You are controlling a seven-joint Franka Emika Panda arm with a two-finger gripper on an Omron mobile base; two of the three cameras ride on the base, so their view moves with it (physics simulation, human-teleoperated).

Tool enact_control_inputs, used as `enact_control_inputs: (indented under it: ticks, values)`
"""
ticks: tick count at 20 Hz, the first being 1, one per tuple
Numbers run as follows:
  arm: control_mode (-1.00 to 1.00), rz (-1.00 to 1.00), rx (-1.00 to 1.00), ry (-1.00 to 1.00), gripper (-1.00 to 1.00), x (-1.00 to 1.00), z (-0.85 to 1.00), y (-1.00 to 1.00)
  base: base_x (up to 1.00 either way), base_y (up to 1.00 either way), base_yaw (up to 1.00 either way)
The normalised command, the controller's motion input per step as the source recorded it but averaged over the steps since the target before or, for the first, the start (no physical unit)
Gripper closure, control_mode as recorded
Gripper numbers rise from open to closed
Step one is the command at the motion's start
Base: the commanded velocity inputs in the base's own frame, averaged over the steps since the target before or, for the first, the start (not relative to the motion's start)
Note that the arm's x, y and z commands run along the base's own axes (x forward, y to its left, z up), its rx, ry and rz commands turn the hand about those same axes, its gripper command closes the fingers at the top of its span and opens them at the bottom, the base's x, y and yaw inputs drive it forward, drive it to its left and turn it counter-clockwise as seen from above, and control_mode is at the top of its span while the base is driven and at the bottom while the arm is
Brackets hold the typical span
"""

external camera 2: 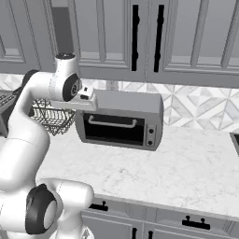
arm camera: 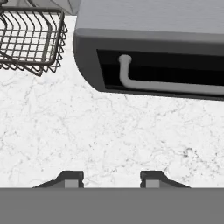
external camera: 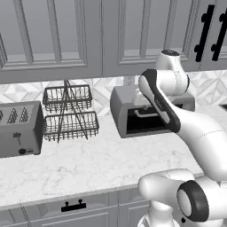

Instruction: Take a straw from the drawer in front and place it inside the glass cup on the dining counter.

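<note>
We saw the gripper [arm camera: 111, 178], its fingers spread apart, poised above a bare stretch of the marble worktop [external camera: 88, 164], and nothing stood between it and the stone. Ahead, the toaster oven [external camera 2: 120, 119] blocked the way along the wall. To the left of the oven the two-tier wire basket rack [external camera: 69, 113] stood, and a narrow gap lay between them. The toaster [external camera: 20, 128] closed the far left. Overhead, the wall cupboards [external camera: 53, 35] limited the height. The front of the worktop lay open, and the drawer [external camera: 75, 208] below was shut.
</note>
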Motion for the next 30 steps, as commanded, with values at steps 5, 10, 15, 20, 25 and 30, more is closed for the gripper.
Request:
enact_control_inputs:
  ticks: [5, 10, 15, 20, 25, 30]
  values:
    - [1.00, 0.00, 0.00, 0.00, -1.00, 0.00, 0.00, 0.00, -0.15, 0.00, 0.00]
    - [1.00, 0.00, 0.00, 0.00, -1.00, 0.00, 0.00, 0.00, -1.00, 0.04, 0.03]
    - [1.00, 0.00, 0.00, 0.00, -1.00, 0.00, 0.00, 0.00, -0.51, -0.19, 0.14]
    - [1.00, 0.00, 0.00, 0.00, -1.00, 0.00, 0.00, 0.00, 0.26, -0.63, 0.52]
    - [1.00, 0.00, 0.00, 0.00, -1.00, 0.00, 0.00, 0.00, 0.23, -0.60, 0.63]
    - [1.00, 0.00, 0.00, 0.00, -1.00, 0.00, 0.00, 0.00, 0.04, -0.62, 0.63]
